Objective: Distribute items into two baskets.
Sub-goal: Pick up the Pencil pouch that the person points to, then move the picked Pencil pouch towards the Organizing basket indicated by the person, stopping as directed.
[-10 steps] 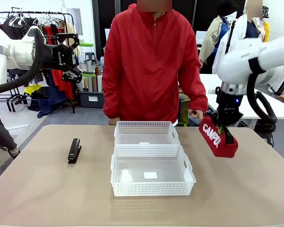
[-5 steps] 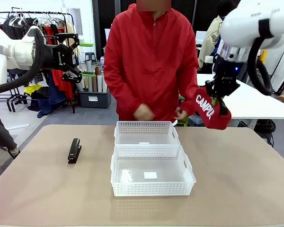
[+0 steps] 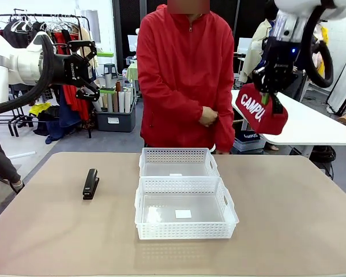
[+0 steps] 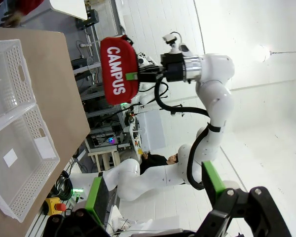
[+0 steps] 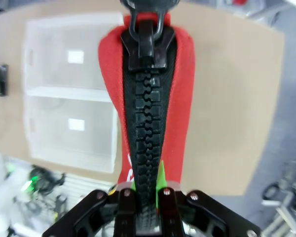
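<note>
Right gripper (image 3: 269, 97) high above far right edge of worktop (image 3: 288, 231), fingers clamped on red CAMPUS pouch (image 3: 259, 111); pouch hangs tilted, clear of worktop. Left gripper (image 3: 95, 70) raised at far left, fingers spread wide. Black stapler (image 3: 91, 183) flat on worktop, left of baskets, apart from them. Two white lattice baskets mid-worktop, touching: far basket (image 3: 176, 155), near basket (image 3: 184, 229), each with small white label. Person in red jacket behind far basket, one hand at waist, other arm hanging down.

1. Beige table (image 3: 288, 231) spanned the foreground.
2. Person in red jacket (image 3: 181, 75) stood at its far edge.
3. Clothes rack (image 3: 23, 26) and grey crate (image 3: 111, 121) stood behind, left.
4. White table (image 3: 311, 127) stood behind, right.
</note>
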Motion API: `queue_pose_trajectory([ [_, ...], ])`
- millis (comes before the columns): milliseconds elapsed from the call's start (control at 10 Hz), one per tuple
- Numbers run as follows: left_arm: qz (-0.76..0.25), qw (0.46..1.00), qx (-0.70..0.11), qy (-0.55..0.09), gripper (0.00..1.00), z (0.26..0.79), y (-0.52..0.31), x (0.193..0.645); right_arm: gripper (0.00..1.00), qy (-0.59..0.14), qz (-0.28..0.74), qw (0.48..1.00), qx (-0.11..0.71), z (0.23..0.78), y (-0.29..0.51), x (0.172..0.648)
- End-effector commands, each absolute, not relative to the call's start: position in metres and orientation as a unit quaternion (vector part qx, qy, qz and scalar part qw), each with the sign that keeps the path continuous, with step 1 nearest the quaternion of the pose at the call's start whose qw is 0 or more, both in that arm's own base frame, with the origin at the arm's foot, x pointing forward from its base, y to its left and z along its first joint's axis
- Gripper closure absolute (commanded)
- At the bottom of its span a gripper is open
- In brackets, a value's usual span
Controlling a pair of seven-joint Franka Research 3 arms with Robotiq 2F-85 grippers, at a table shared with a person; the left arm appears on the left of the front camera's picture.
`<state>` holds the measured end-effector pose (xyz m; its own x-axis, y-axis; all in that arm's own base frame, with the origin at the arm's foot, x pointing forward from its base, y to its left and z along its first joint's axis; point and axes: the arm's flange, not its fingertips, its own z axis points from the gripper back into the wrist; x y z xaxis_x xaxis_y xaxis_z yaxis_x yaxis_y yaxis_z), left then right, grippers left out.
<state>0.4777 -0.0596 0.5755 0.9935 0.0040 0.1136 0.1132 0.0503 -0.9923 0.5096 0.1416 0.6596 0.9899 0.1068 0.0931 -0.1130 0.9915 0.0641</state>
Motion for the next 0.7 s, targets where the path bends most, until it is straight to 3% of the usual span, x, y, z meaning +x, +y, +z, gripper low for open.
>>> queue_pose_trajectory([
  [0, -0.038, 0.723, -0.689, -0.044, 0.00, 0.577, -0.059, 0.477, 1.00, -0.055, 0.043, 0.997, 0.029, 0.693, 0.149, 0.514],
  [600, -0.038, 0.723, -0.689, -0.044, 0.00, 0.577, -0.059, 0.477, 1.00, -0.062, 0.051, 0.996, 0.040, 0.713, 0.135, 0.505],
])
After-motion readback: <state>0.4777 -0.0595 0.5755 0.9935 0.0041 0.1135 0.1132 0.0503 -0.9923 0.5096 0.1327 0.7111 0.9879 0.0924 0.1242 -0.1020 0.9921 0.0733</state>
